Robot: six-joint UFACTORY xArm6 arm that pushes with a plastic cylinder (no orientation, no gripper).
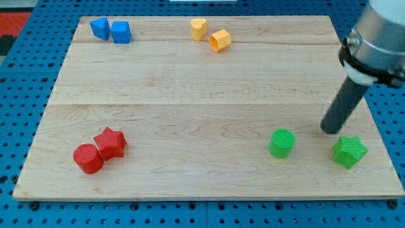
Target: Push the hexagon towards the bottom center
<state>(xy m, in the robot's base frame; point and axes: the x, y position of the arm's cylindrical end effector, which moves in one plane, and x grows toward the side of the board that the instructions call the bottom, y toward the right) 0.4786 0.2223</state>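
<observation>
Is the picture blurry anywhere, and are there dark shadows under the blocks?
In the camera view, the blocks look sharp, like the green cylinder and the green star; the arm's big grey part at the view's top right looks soft and blurry; shadows are faint, just thin dark edges under the red cylinder; my tip shows clearly above and between the two green blocks, touching neither; the wooden board has no strong glare.

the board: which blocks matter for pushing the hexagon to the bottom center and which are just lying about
Belongs to the job:
yellow hexagon, near the view's top
my tip, far off at the view's right, between the green blocks

Just lying about:
yellow heart
two blue blocks
red cylinder
red star
green cylinder
green star
</observation>
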